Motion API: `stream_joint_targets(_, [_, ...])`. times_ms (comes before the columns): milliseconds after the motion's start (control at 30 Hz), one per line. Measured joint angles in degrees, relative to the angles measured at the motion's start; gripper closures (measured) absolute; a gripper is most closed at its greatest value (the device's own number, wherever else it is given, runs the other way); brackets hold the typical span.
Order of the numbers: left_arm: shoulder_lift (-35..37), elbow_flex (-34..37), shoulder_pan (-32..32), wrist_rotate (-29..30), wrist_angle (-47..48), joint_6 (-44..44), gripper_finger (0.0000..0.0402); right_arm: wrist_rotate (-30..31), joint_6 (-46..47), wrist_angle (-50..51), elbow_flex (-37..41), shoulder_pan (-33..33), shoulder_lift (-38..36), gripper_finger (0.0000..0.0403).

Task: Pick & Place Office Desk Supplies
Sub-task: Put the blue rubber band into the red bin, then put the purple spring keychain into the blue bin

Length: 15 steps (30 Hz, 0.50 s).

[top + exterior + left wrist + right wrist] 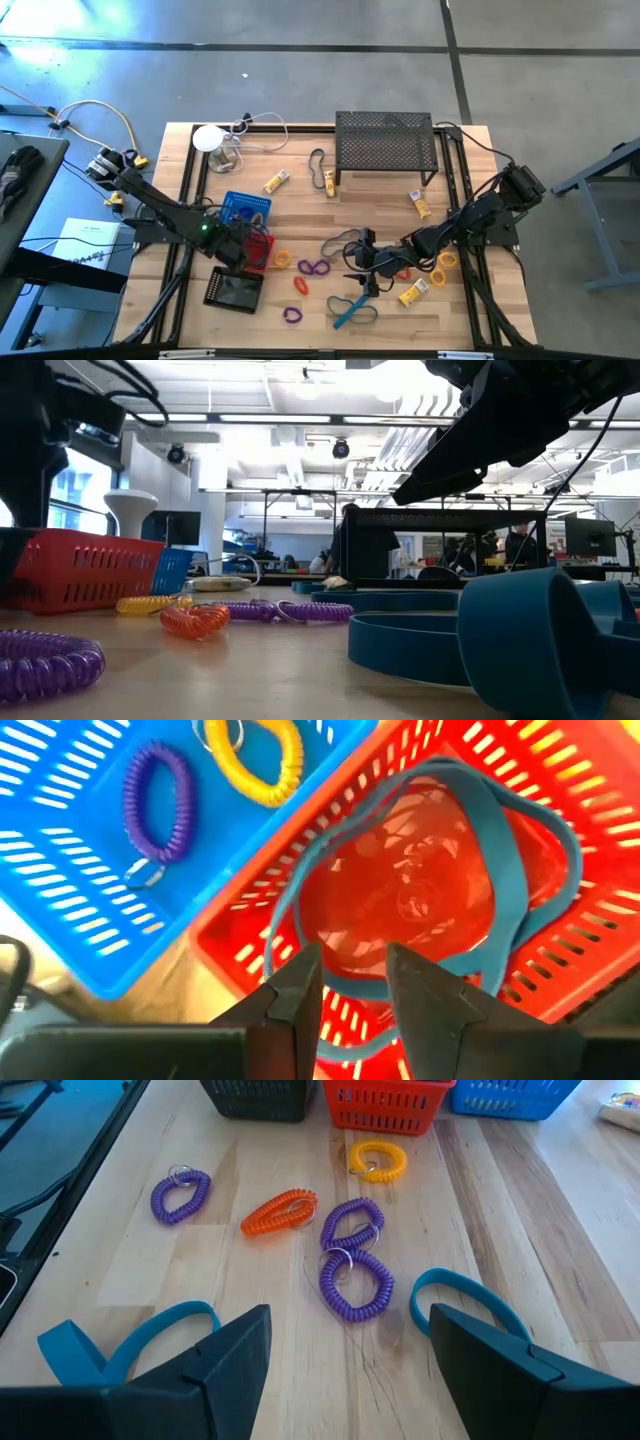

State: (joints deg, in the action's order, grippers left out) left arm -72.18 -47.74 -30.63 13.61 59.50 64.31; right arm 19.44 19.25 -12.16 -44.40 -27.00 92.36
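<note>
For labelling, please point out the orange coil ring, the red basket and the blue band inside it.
orange coil ring [279, 1211], right wrist view, middle of coil
red basket [590, 935], left wrist view, slotted wall
blue band [505, 870], left wrist view, band's side

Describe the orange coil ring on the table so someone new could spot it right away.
Start from the red basket near the table's left front, beside the blue basket. Just to its right lies a scatter of coil rings on the bare wood. The orange coil ring sits among them, between the single purple ring and the purple double ring; it is the orange one nearer the red basket, squeezed long.
</note>
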Motion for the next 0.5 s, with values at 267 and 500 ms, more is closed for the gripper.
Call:
stream_joint_targets(267, [0.07, -5.97, 2.07, 2.49, 4.59, -5.43, 0.0295, 0.00, -0.01, 0.00, 0.00, 0.00, 0.00, 0.0143])
stream_joint_targets(500, [0.09, -11.90, 2.32, 5.50, 6.38, -10.06, 0.0295, -0.03, -0.01, 0.10, 0.00, 0.00, 0.00, 0.0143])
